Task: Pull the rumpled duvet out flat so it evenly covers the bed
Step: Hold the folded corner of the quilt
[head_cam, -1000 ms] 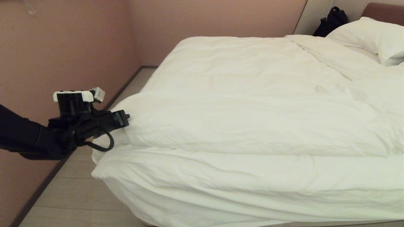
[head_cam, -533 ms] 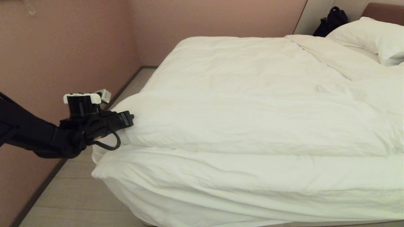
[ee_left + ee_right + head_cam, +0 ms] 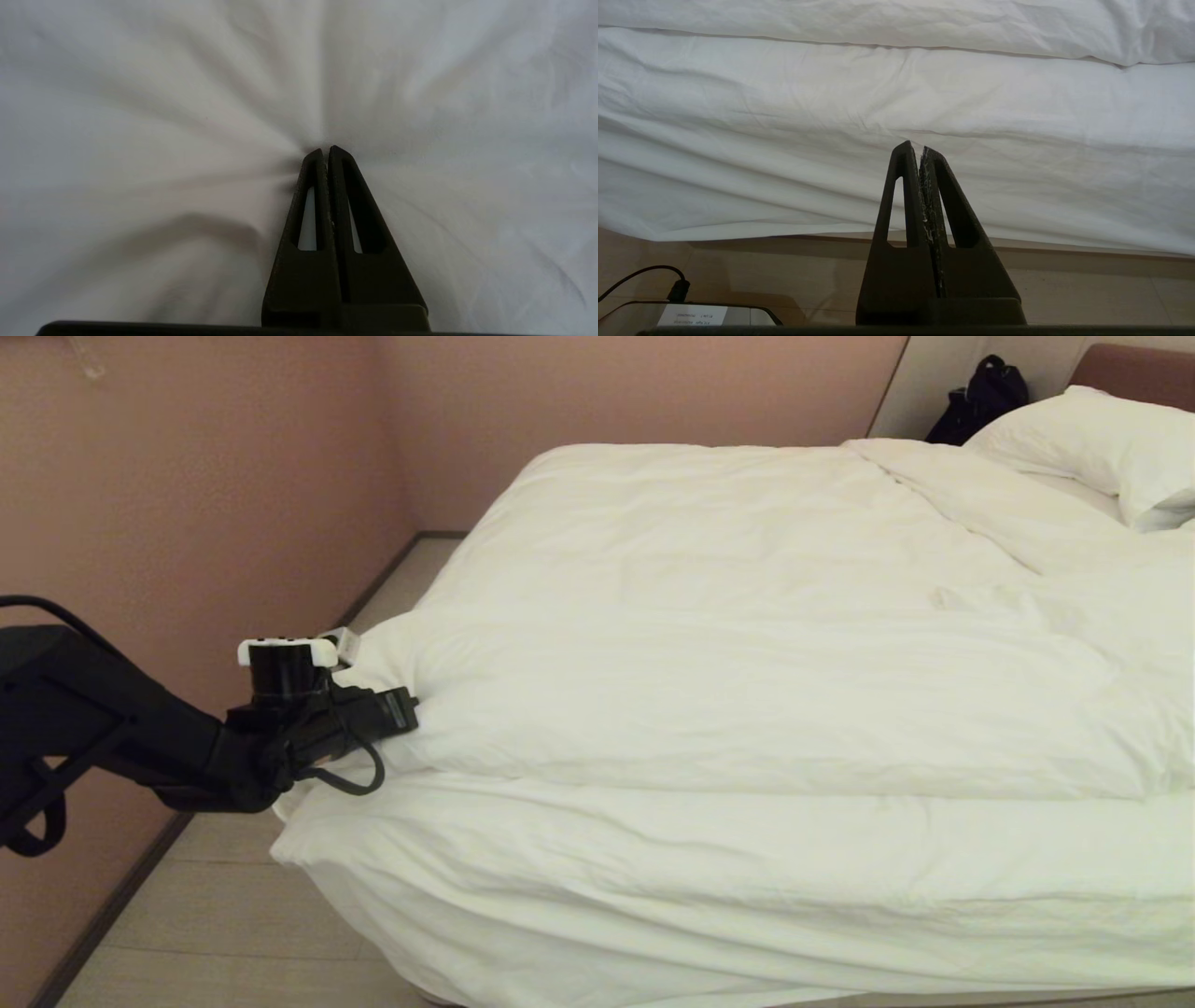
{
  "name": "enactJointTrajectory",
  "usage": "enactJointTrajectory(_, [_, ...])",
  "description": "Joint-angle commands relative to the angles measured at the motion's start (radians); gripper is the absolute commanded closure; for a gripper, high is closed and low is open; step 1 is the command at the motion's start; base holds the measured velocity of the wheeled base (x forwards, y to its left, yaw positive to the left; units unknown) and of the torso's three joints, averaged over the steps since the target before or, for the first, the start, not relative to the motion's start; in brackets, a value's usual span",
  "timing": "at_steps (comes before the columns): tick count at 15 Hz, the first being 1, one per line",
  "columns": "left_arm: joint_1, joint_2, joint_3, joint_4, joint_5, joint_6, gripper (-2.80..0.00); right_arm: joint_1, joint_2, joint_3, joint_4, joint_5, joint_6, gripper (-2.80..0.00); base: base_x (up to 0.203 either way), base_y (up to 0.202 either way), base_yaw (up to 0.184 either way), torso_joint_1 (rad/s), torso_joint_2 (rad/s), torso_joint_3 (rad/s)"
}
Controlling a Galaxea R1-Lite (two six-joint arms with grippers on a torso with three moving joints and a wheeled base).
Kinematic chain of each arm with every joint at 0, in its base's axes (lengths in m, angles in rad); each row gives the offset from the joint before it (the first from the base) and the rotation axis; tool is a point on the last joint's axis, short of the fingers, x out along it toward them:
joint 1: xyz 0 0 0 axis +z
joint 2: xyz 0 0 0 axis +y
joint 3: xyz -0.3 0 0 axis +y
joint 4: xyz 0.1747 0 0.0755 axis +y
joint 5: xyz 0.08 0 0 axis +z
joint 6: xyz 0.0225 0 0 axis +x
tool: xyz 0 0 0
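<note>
Pink walls, pale floor around me. My right gripper (image 3: 921, 150) hangs low by bed (image 3: 392, 943) side, jaws closed, empty. My left gripper (image 3: 403, 711), nearer arm, jaws shut, pressing on duvet (image 3: 747, 709) corner fold. Fold runs across bed toward far right; pillow (image 3: 1111, 457) beyond.

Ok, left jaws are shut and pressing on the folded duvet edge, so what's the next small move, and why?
Probably keep pushing the duvet down and inward with the shut fingertips. The left gripper is shut and pressing into the duvet, with creases fanning out from the fingertips, so the contact looks firm. The duvet is doubled back in a thick fold across the bed, leaving a flatter white layer bare at the near edge. The right gripper hangs shut, idle, by the bedside.
</note>
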Motion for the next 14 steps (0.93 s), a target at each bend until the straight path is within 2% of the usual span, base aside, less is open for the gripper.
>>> enactJointTrajectory(1, [-0.003, 0.022, 0.0, -0.002, -0.002, -0.001, 0.0, 0.0, 0.001, 0.0, 0.0, 0.001, -0.001, 0.0, 0.0, 0.0, 0.0, 0.0, 0.0, 0.0])
enactJointTrajectory(14, [-0.018, 0.063, 0.002, 0.0, -0.002, -0.001, 0.0, 0.0, 0.001, 0.0, 0.0, 0.001, -0.001, 0.0, 0.0, 0.0, 0.0, 0.0, 0.0, 0.0])
